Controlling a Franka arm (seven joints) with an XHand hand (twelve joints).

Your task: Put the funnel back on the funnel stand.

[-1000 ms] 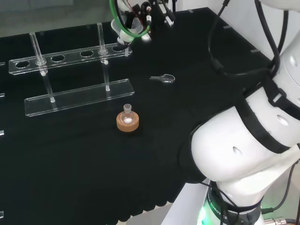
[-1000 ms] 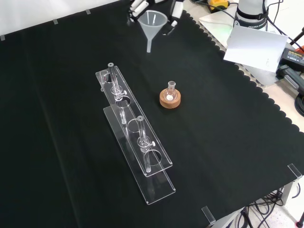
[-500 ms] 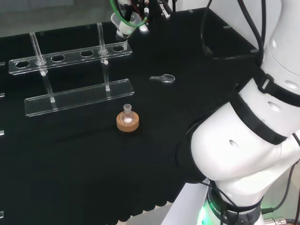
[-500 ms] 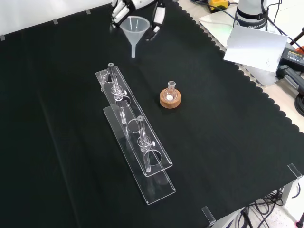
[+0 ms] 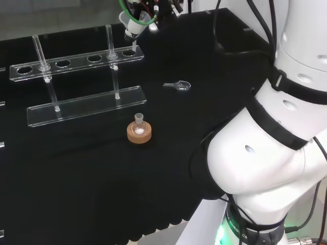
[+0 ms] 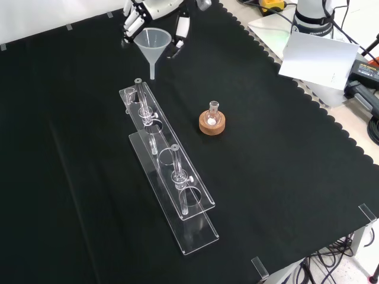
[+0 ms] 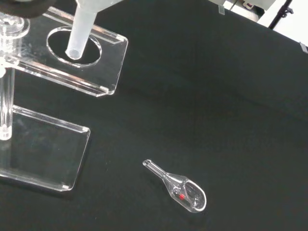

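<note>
Funnel (image 6: 153,42) held upright, spout down, in hand (image 6: 155,13) with fingers curled around cone rim. Carried above end hole of funnel stand (image 6: 167,163), spout tip poised over that hole in wrist view, likely for straight drop-in. Not yet seated. Hand high at far edge of cloth in front view, palm above funnel, fingers either side. Small flask on cork ring (image 6: 212,124) well apart.

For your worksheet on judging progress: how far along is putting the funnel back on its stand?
Done: the hand holds the funnel and has it at the funnel stand's end. In hand: the wrist view shows the stem above the end hole, not yet seated. Left: lower it in and release.
</note>
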